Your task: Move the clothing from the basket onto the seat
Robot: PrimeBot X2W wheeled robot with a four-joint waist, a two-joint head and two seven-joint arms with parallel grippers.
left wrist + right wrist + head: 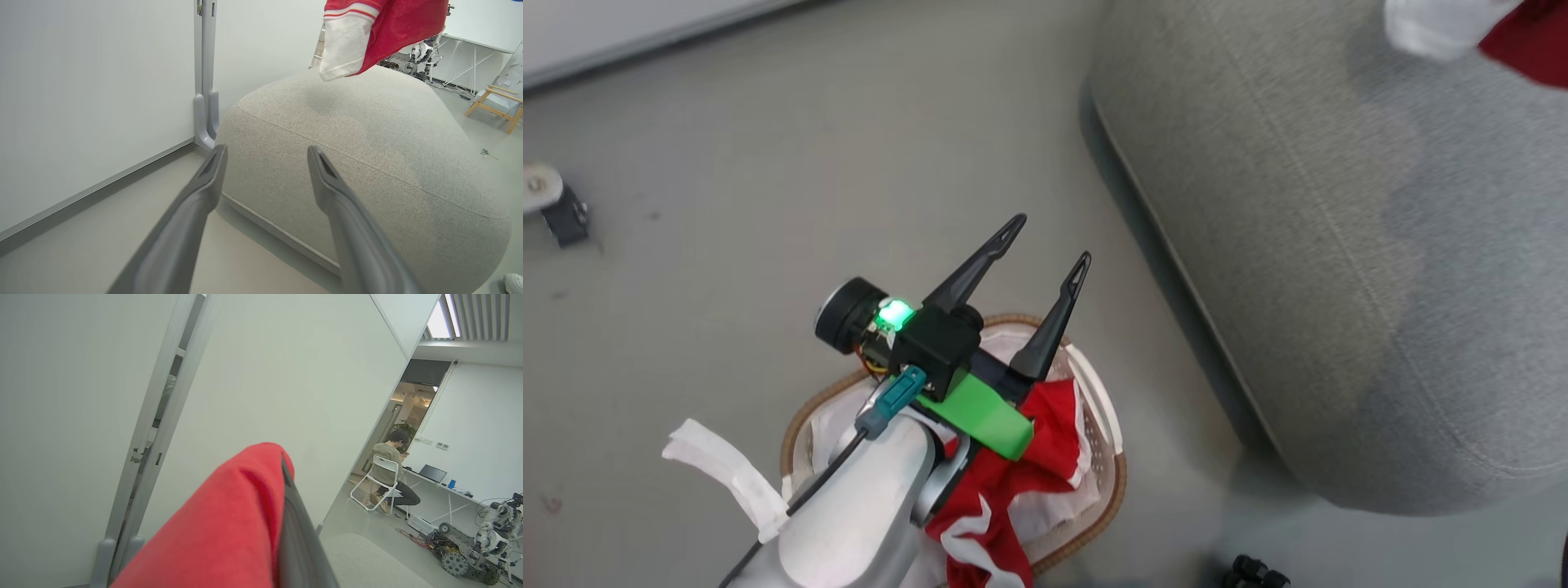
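Seat (1339, 245): large grey woven-upholstery cushion with rounded edges and a stitched seam down its side. It takes the head view from 12 through 4 o'clock. Floor (768, 163): smooth, pale grey.

Basket (1119, 482): on the floor at 6 o'clock, near the seat's edge but apart from it. Oval, with a white perforated plastic wall and a brown woven-look rim. White cloth liner (727, 474) sits inside along the wall.

Crumpled garment (1054, 433): soft bright red fabric with white bands, bunched inside the basket.

Left gripper (1049, 241): above the basket, with two long dark tapering fingers pointing to 1 o'clock. Jaws released and wide apart, nothing between them. The left wrist view agrees, with the seat's rounded corner beyond the fingers.

Hanging garment (404, 28): red, with a white cuff and thin striped trim. It hangs over the seat top at 1 o'clock in the left wrist view. Whether it touches the cushion, cannot tell.

Right gripper (282, 469): jaws clenched on the hanging garment, red fabric draped over the fingers.

Person (388, 461): sits on a white folding chair at 3 o'clock in the right wrist view.
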